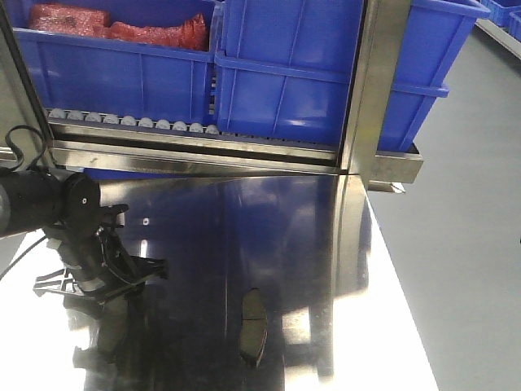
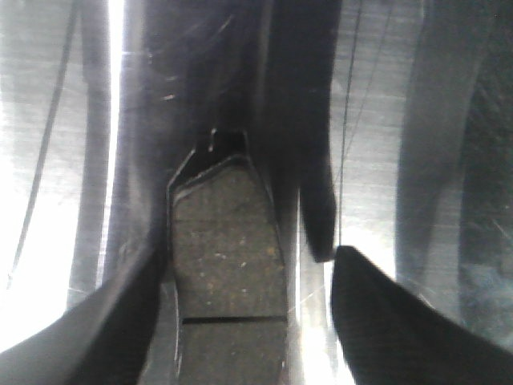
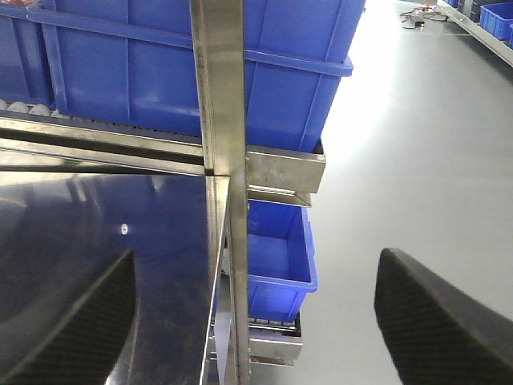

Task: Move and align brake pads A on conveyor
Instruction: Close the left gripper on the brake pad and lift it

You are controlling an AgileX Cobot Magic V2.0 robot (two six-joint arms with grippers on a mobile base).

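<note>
left fingers [image 2: 393,329] are open and down low over the steel counter [image 1: 383,269], straddling one brake pad [image 2: 228,265] that lies flat between them, gritty face up with its groove showing. nothing is gripped yet as far as i can tell. one finger looks right up against the pad's edge, the other has a clear gap. right fingers [image 3: 72,321] are spread wide and empty, just pointing out at the rack post [image 3: 216,120] and the floor.

what worries me: if it closes from here, the far finger would have to push the pad across before both sides bite, and that counter looks slick, so i'd guess the pad slides or spins instead of getting pinched square. it's also thin and flat, so tips a bit too high could ride over it, and a bit too low could scrape the steel. the curved edges might let it squirt out too.

a second pad [image 1: 254,326] sits well apart on the counter, so no collision there. the roller conveyor is over at the blue-bin rack, so a weak hold could mean a drop on the way.
</note>
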